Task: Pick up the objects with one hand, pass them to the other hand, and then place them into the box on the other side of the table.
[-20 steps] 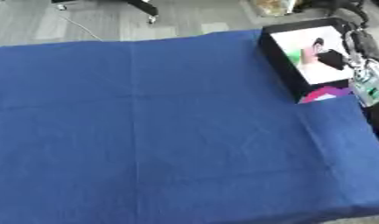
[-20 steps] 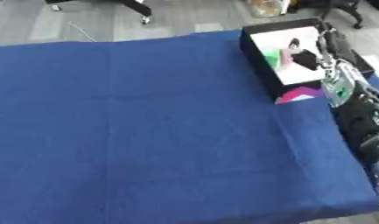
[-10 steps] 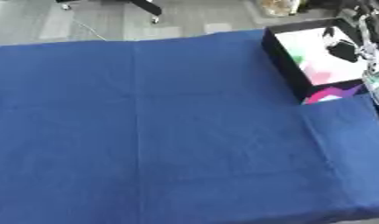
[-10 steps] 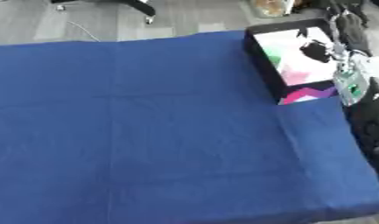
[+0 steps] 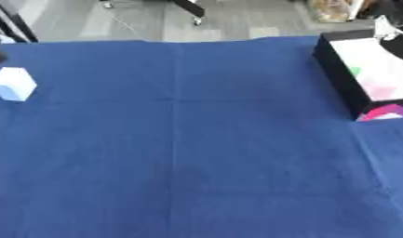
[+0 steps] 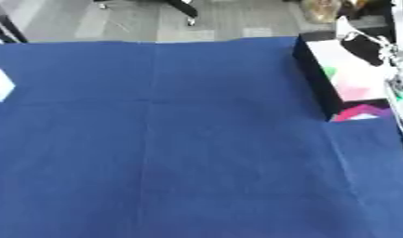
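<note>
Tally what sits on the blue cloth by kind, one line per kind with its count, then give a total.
White cube-shaped blocks: 1, the white block near the cloth's left edge
Boxes: 1, the black-walled box at the right edge, with green, pink and magenta patches showing in and beside it, too blurred to count as separate things
Total: 2

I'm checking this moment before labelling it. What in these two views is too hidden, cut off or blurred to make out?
- Right hand: over the box at the right eye view's edge; blurred and cut off, so its fingers cannot be read.
- Left hand: in neither view.
- Box contents: only green and pink smears; shapes unclear.
- White block: whole in the left eye view, cut by the left edge in the right eye view.
- Magenta patch: beside the box's near end; identity unclear.
</note>
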`<state>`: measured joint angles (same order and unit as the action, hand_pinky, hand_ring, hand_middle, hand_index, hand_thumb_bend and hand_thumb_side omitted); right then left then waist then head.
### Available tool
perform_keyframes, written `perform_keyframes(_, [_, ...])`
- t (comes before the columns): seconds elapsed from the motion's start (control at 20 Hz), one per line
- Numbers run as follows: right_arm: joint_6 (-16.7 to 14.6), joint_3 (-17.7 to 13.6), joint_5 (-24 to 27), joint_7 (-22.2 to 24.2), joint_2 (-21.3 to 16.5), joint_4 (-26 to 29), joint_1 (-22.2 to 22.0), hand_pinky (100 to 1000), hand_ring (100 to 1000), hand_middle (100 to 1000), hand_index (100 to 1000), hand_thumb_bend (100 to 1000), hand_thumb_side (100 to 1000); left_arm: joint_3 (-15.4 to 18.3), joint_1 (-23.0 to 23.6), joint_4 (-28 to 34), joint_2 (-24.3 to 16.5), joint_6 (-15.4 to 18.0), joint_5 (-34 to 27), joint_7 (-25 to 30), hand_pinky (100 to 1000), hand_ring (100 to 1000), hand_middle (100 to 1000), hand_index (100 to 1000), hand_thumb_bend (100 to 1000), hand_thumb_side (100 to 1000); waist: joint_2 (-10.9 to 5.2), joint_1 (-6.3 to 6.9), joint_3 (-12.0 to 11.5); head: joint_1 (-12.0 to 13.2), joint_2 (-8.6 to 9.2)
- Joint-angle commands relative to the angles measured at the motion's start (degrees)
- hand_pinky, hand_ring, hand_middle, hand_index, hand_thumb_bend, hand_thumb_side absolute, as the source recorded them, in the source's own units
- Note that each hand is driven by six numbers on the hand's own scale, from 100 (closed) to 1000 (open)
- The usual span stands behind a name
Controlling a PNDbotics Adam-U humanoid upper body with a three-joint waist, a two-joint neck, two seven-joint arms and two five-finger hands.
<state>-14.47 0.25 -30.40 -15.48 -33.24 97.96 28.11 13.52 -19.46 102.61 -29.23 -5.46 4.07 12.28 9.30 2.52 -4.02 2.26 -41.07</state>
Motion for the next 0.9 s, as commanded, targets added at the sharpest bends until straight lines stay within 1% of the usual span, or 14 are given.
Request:
perform_keyframes(0.05, [-1.22,0.68,1.88,2.66,0.16,5.91,-0.19,820,730,774,979,100,236,0.96,-1.57,-4.79,-5.22,1.53,7.19,-3.67,777,649,658,848,380,728,-0.56,0.21,0.23,4.79,0.57])
perform_keyframes(0.1, [-1.57,0.92,2.15,3.31,0.41,6.98,-0.54,819,729,773,979,100,237,0.98,-2.03,-6.90,-6.17,1.54,9.42,-4.82,777,651,660,849,390,714,-0.53,0.29,0.34,6.33,0.51])
perform_keyframes(0.2, [-2.24,1.40,2.76,4.39,0.81,8.82,-1.25,818,726,770,979,100,236,0.96,-3.49,-11.71,-7.82,0.50,14.01,-7.57,777,654,664,852,417,701,-0.47,0.41,0.60,9.28,0.31])
perform_keyframes(0.25, [-2.49,1.58,3.02,4.91,0.97,9.56,-1.57,818,725,769,979,100,240,0.85,-4.38,-14.17,-8.43,-0.18,15.80,-8.96,778,658,672,855,451,694,-0.45,0.44,0.75,10.46,0.17])
perform_keyframes(0.4, [-2.88,1.96,3.97,6.19,1.49,11.24,-2.45,817,722,766,979,100,243,0.26,-7.62,-22.30,-10.15,-2.42,18.80,-12.53,782,672,689,860,492,688,-0.39,0.38,1.26,13.06,-0.16])
perform_keyframes(0.5, [-3.00,2.17,4.53,6.82,1.72,11.97,-2.87,816,719,763,979,100,246,-0.49,-10.12,-28.02,-11.21,-3.44,19.49,-13.83,787,685,707,867,517,708,-0.28,0.26,1.65,14.11,-0.33])
perform_keyframes(0.6, [-3.09,2.29,4.85,7.32,1.92,12.38,-3.22,816,718,762,979,100,250,-1.34,-12.84,-33.57,-12.22,-3.86,20.08,-14.23,790,692,718,874,540,715,-0.14,0.13,2.03,14.55,-0.51])
perform_keyframes(0.8, [-3.08,2.37,5.37,7.80,2.47,12.78,-3.62,816,716,760,980,100,259,-2.78,-17.80,-43.19,-13.47,-4.15,22.70,-15.04,791,700,728,880,591,696,0.29,-0.28,2.78,14.88,-0.49])
perform_keyframes(0.9, [-3.07,2.47,5.58,8.04,2.66,12.85,-3.67,816,715,759,980,100,263,-3.00,-20.13,-47.64,-13.50,-4.64,24.11,-15.52,788,696,725,879,621,667,0.59,-0.49,3.20,14.97,-0.35])
